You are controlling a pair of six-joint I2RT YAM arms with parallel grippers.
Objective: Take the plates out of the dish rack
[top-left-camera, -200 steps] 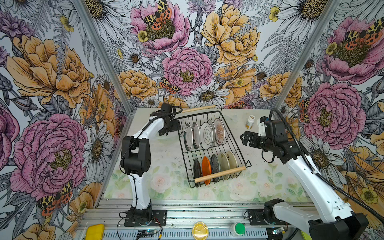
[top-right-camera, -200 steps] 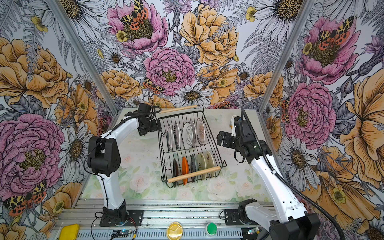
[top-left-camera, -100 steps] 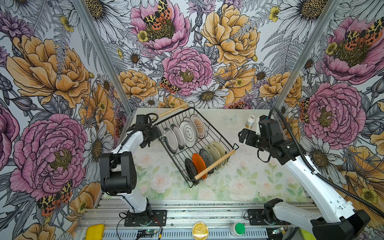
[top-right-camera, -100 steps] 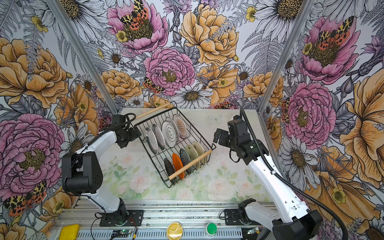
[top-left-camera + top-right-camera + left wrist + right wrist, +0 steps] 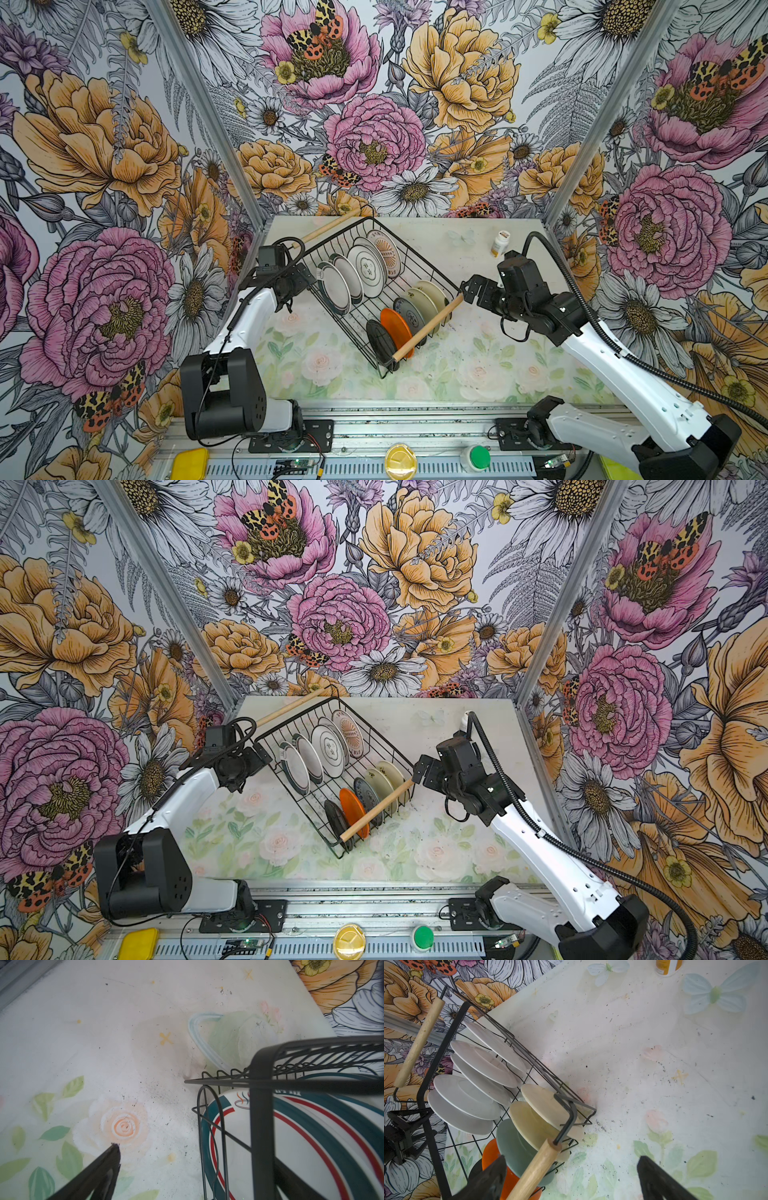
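Dish rack [image 5: 365,309] of black wire, set askew on the table [image 5: 478,374], with none of its plates unloaded. Far row: five glossy white plates [image 5: 368,266] with dark rims or printed centres, leaning on edge. Near row: a matte black plate [image 5: 380,343], an orange plate [image 5: 397,332], a grey-blue one and cream ones, all thin, round and shallow.

The left tool [image 5: 305,276] has its fingers wide apart at the rack's left corner. The left wrist view shows the corner post close in front, but contact with the wire cannot be told. The right tool [image 5: 571,1160] is likewise spread and empty, straddling the end of the near wooden handle [image 5: 533,1169] without clamping it. A small pill bottle [image 5: 500,243] stands well apart near the back.

The step in hand is judged to be taking hold of the rack itself. The cream plates look nearest the right tool, but the smooth round handle crosses over them. For a plate later, the tool should come in above the rim, pinch the thin glazed edge squarely, and lift along the slot's tilt. Glaze is slippery and the light wire frame probably slides on the printed table cover, so bracing the rack with the other arm would help.
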